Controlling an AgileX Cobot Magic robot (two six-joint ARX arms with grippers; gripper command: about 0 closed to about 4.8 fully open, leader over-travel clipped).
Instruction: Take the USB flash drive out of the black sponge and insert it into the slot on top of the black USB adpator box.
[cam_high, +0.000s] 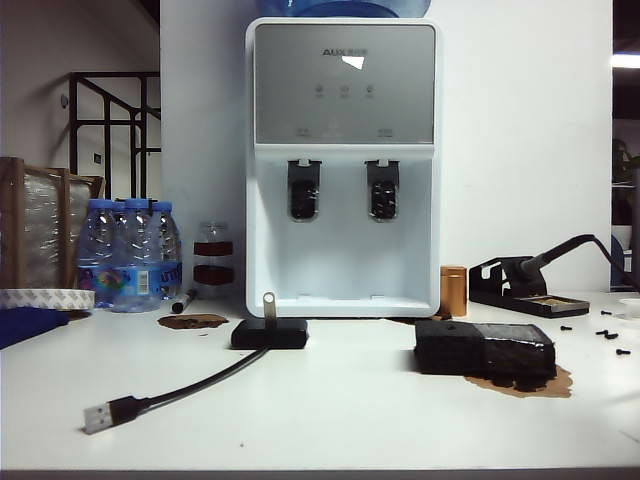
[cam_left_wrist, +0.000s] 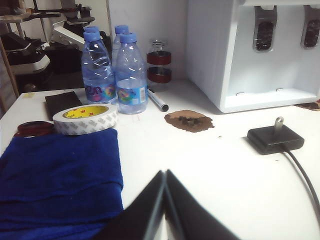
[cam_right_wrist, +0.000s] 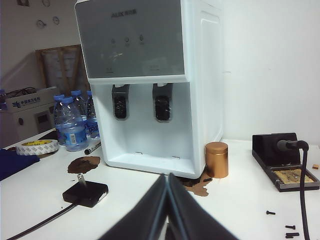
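Note:
The USB flash drive (cam_high: 268, 306) (cam_left_wrist: 278, 123) (cam_right_wrist: 80, 179) stands upright as a small silver stick in the top of the black USB adaptor box (cam_high: 270, 333) (cam_left_wrist: 275, 138) (cam_right_wrist: 86, 193), covering the slot. The box's cable (cam_high: 190, 385) runs toward the front left and ends in a silver plug (cam_high: 98, 416). The black sponge (cam_high: 485, 348) lies right of the box, one end glossy. My left gripper (cam_left_wrist: 164, 171) is shut and empty, hanging well back from the box. My right gripper (cam_right_wrist: 167, 175) is shut and empty too. Neither gripper shows in the exterior view.
A white water dispenser (cam_high: 343, 160) stands behind the box. Water bottles (cam_high: 128, 255), a tape roll (cam_left_wrist: 85, 119) and a blue cloth (cam_left_wrist: 60, 180) are at the left. A copper can (cam_high: 453, 290), a soldering iron stand (cam_high: 527, 290) and loose screws (cam_high: 605, 335) are at the right.

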